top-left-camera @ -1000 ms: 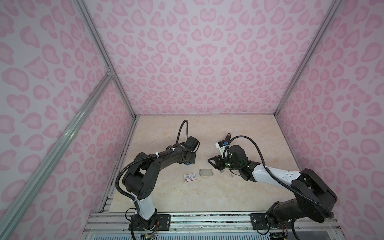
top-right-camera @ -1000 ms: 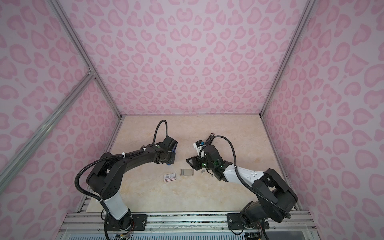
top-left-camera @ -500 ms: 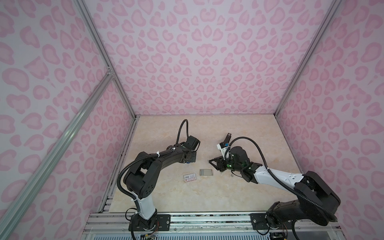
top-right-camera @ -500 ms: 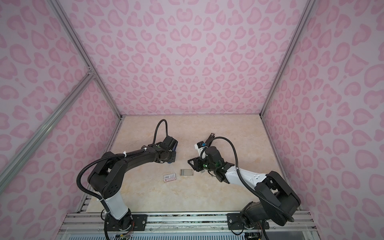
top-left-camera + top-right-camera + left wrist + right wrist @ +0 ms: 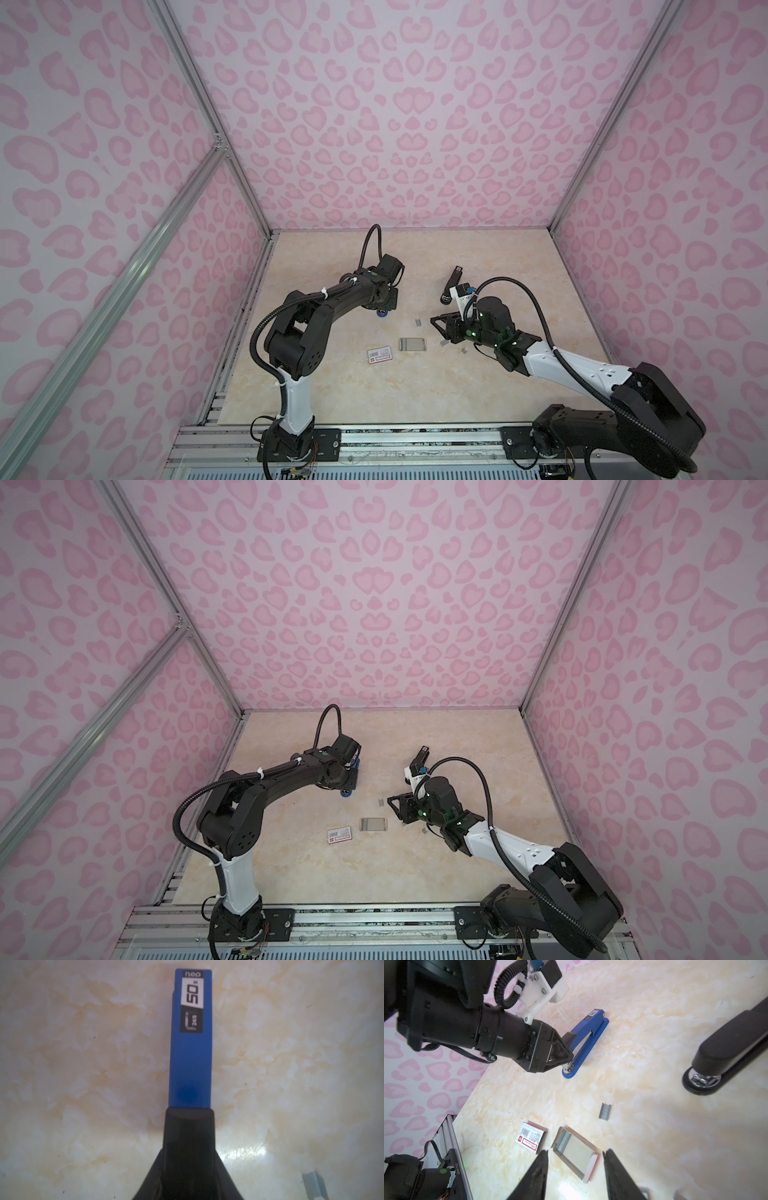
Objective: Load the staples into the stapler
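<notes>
Centrally, the staples [image 5: 605,1111] lie as a loose grey strip on the table [image 5: 498,257], between the blue stapler [image 5: 588,1034] and the opened tray [image 5: 577,1152], which holds further strips; small fragments lie nearby. The left gripper [image 5: 568,1059] pinches the front end of the blue stapler, which rests on the table. The right gripper [image 5: 439,331], jaws spread and empty, hovers just beside the tray. It has drifted slightly back toward its base over the last second, its spread unchanged. No strip is picked up, so loading has probably not begun. A black stapler [image 5: 451,286] and a box sleeve [image 5: 379,355] lie apart.
</notes>
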Controlling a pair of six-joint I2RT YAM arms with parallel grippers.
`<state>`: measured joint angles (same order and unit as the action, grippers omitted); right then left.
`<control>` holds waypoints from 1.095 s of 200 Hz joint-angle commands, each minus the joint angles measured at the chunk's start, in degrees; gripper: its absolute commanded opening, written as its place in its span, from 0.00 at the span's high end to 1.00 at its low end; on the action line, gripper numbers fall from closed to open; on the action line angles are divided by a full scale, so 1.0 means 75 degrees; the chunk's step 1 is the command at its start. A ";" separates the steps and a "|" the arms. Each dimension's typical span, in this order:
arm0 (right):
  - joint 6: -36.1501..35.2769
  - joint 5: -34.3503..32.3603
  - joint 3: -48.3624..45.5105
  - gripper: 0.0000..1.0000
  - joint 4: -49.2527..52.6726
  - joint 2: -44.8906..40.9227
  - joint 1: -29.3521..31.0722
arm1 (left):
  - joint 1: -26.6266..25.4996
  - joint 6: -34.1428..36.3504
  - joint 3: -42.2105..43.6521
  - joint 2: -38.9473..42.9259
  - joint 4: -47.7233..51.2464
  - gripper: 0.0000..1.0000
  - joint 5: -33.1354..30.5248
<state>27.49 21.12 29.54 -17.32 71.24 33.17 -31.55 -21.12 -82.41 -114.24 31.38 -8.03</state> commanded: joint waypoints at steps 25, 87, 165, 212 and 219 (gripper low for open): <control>0.0142 -0.0377 -0.0278 0.54 0.0161 -0.0471 -0.0110 | 0.0035 0.0274 -0.1335 -0.0843 0.0271 0.94 0.0285; 0.0272 -0.0603 -0.0412 0.54 0.0175 -0.0649 -0.0134 | 0.0035 0.0131 -0.1926 -0.1041 0.0308 0.57 0.0309; 0.0109 -0.0971 -0.0168 0.42 0.0637 -0.0824 -0.0247 | 0.0047 0.0057 -0.0827 0.0981 -0.0124 0.37 0.0030; -0.0084 -0.1102 0.0072 0.38 0.0925 -0.0956 -0.0493 | 0.0047 -0.0171 0.0465 0.2528 -0.0545 0.27 -0.0301; -0.0123 -0.1145 0.0140 0.37 0.1013 -0.0939 -0.0524 | 0.0057 -0.0234 0.0658 0.2803 -0.0673 0.24 -0.0383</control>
<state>28.03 13.74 29.45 -11.55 64.16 29.80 -31.29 -21.02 -80.97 -97.95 29.52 -8.21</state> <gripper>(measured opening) 0.620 0.694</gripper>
